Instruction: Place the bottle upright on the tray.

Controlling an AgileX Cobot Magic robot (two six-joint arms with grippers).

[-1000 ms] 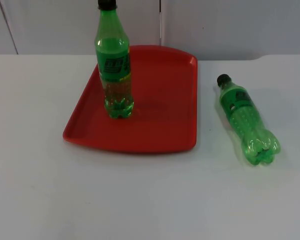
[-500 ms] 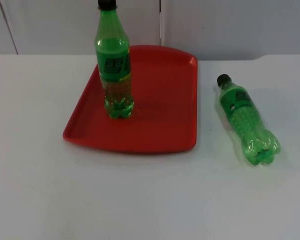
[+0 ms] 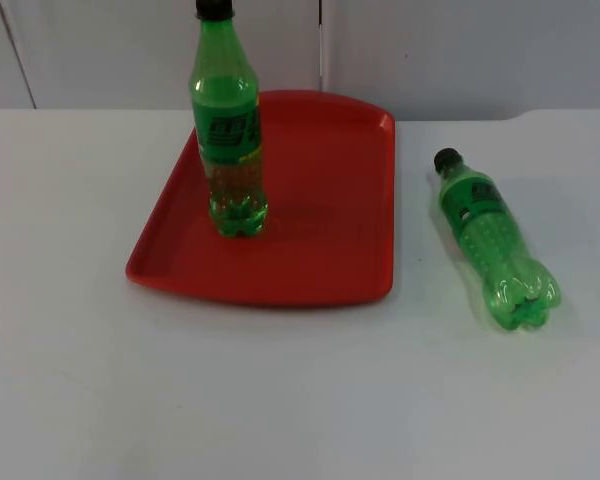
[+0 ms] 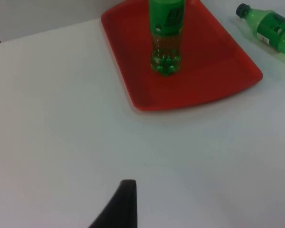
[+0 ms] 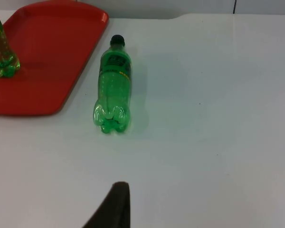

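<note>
The white table (image 3: 280,400) ends at a grey wall (image 3: 460,50); a red tray (image 3: 320,240) lies on it with one green bottle (image 3: 227,130) upright on its left part; a second bottle (image 3: 492,240) lies on its side on the table, right of the tray, black cap toward the wall; each wrist view shows one black fingertip (image 4: 118,209) over bare table, the right one (image 5: 111,206) near the lying bottle; I cannot tell whether either gripper is spread or closed.
</note>
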